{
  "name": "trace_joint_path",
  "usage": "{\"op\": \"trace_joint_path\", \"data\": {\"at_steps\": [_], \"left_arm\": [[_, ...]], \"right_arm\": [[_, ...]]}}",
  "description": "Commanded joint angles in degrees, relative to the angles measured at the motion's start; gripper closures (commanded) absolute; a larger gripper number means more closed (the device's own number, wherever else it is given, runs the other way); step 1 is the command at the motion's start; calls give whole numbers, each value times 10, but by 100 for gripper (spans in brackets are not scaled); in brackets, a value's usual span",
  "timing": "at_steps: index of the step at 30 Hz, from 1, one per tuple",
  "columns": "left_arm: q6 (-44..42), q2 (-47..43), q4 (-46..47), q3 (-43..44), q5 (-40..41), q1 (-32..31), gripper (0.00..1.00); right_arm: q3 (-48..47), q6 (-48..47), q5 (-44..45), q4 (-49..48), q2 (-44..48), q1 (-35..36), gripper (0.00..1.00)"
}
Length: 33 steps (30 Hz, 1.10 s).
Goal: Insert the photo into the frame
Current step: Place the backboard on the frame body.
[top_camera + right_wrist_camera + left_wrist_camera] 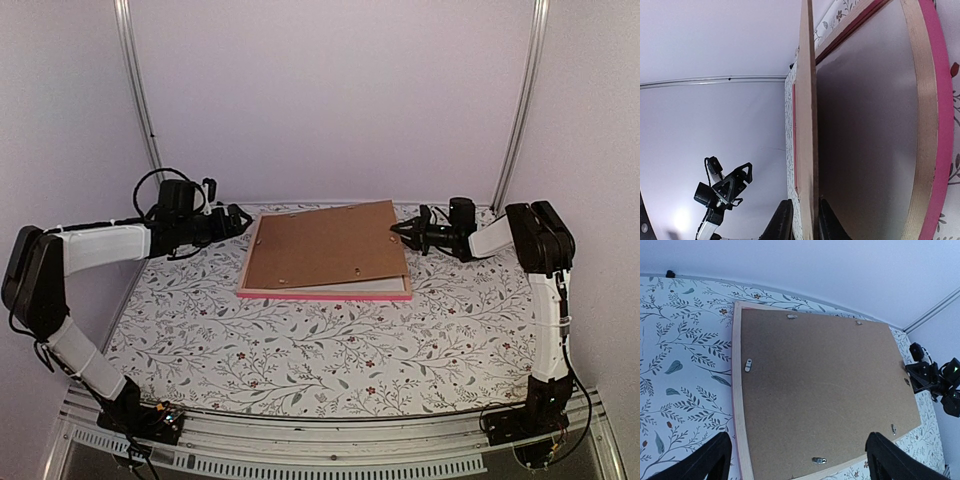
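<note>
The pink frame (320, 295) lies face down on the table with its pale wooden back rim (737, 390) up. A brown backing board (325, 245) rests skewed on top of it, its right edge raised. My right gripper (400, 231) straddles that raised edge: in the right wrist view the fingers (782, 222) stand on either side of the board (807, 125), slightly apart from it. Beneath the board a pale grey sheet fills the frame (940, 125). The photo is hidden. My left gripper (240, 218) hovers wide open and holding nothing at the frame's left end (797, 460).
A floral-patterned cloth (300, 350) covers the table. White walls and two metal posts (140, 90) close off the back. Small metal turn tabs (748, 365) sit on the board's rim.
</note>
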<state>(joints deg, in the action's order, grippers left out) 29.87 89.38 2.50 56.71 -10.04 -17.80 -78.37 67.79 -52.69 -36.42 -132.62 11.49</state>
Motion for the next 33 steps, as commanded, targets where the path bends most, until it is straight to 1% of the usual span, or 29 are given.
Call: {"op": "trace_joint_path", "data": {"at_steps": [1,6,15,17,33], "left_arm": [[-2,9,15,-5,-9,7,4],[-2,11,15,-6,-9,7,4],[1,22,15,-5,-13,7,3],[0,25,16,-5,-14,7,1],[2,64,22,-4,-7,7,0]], "right_arm": [[-12,-33,15,23,-1,8,78],[-13,-68,36,61,11,10,68],[-26,-130,69,134,33,19,57],[-29,-141,75,148,36,21,55],[-71,-245,154,285,71,29,45]]}}
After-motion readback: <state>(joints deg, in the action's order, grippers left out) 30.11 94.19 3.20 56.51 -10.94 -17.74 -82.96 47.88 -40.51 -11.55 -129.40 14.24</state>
